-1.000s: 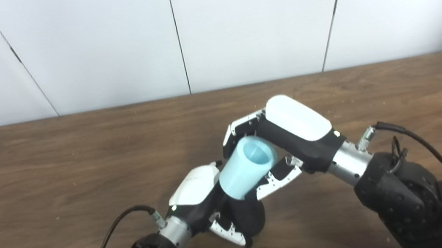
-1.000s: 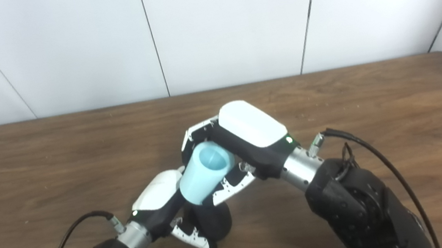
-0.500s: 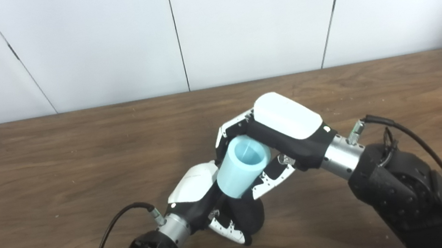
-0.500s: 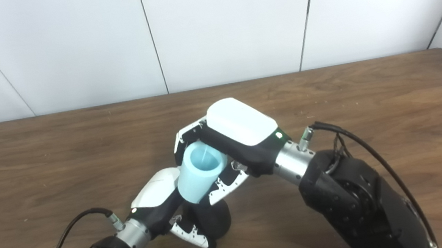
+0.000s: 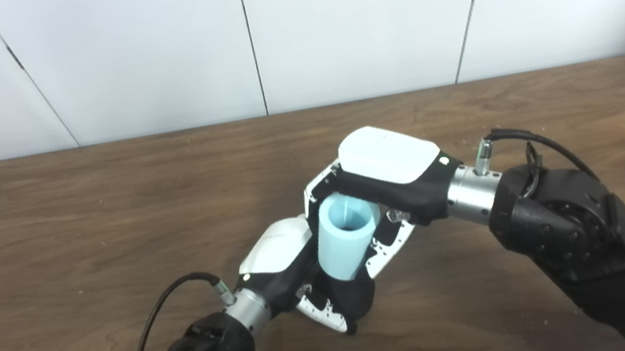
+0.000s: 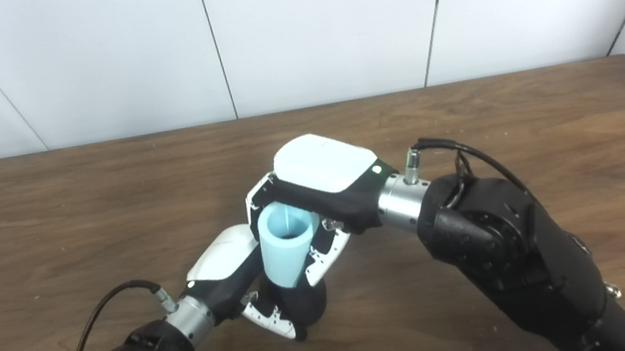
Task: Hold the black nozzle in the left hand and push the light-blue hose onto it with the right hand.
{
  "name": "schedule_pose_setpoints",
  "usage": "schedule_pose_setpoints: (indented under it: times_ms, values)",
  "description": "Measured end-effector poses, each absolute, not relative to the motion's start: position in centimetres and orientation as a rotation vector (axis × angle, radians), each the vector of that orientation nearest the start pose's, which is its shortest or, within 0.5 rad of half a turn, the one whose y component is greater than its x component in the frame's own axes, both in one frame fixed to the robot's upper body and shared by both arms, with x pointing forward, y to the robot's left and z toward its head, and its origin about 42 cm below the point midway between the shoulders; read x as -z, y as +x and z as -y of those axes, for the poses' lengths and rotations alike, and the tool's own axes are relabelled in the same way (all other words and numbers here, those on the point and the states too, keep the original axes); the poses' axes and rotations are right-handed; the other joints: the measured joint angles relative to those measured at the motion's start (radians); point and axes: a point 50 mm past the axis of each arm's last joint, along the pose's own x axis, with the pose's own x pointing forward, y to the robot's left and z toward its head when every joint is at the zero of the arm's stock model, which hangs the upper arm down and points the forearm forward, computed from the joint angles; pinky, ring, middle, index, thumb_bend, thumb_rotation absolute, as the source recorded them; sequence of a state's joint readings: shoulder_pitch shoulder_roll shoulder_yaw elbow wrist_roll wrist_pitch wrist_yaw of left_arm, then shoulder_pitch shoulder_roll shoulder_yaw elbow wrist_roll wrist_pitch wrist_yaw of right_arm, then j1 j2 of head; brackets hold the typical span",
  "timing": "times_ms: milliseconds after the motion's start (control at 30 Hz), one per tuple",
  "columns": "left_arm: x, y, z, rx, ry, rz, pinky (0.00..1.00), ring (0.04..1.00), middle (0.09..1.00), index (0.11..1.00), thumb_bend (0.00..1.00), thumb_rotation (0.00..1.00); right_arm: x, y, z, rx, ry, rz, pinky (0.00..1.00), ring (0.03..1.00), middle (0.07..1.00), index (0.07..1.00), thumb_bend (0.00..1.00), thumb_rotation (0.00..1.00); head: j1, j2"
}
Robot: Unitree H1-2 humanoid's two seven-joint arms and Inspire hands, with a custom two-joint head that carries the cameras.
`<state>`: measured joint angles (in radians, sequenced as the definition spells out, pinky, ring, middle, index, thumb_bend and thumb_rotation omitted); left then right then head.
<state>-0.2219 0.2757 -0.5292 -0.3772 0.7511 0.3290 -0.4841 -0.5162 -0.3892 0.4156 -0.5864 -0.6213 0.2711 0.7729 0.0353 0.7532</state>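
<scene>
Looking from the left eye view, the right hand [image 5: 388,180] is closed around the light-blue hose [image 5: 345,240], with fingers [image 5: 314,190] on its far side and the thumb [image 5: 388,244] on its near side. The hose stands almost upright, its open mouth turned up toward the camera. Its lower end meets the black nozzle [image 5: 356,302], which sits low above the brown table [image 5: 84,230]. The left hand [image 5: 294,268] is wrapped around the nozzle, its white back just beside the hose. How deep the nozzle goes into the hose cannot be seen.

From the right eye view, the same hose [image 6: 286,248] is gripped by the right hand [image 6: 319,180], and the inside looks dark at the bottom. The left hand [image 6: 234,270] holds the nozzle [image 6: 305,306] under it, fingers [image 6: 268,320] curled at its near side. Both arms meet near the middle of the table [image 6: 521,111], in front of a white wall [image 6: 317,24]
</scene>
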Motion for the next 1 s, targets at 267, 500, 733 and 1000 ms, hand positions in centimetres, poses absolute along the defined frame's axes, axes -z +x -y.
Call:
schedule_pose_setpoints:
  times_ms: [267,500,733,1000]
  values:
    - [-19.4,28.8,-13.3,0.675,1.059,0.181,1.00,0.676,0.513,0.462,0.52,0.00,-32.1,30.8,14.7,-0.788,-1.212,0.499,0.30,0.429,0.517,0.499,0.50,0.00,0.002,0.011]
    - [-19.5,28.8,-13.3,0.677,1.061,0.183,1.00,0.675,0.513,0.462,0.52,0.00,-31.6,30.6,14.8,-0.770,-1.185,0.491,0.30,0.425,0.514,0.505,0.50,0.00,0.005,0.012]
    - [-19.5,28.7,-13.3,0.682,1.065,0.195,1.00,0.674,0.519,0.461,0.52,0.00,-31.1,30.1,14.8,-0.744,-1.185,0.488,0.49,0.508,0.589,0.511,0.51,0.06,0.002,0.009]
    - [-19.5,28.8,-13.2,0.689,1.067,0.199,1.00,0.692,0.543,0.443,0.51,0.00,-31.8,29.1,15.2,-0.712,-1.332,0.573,0.92,0.929,0.905,0.826,0.99,0.31,0.003,0.003]
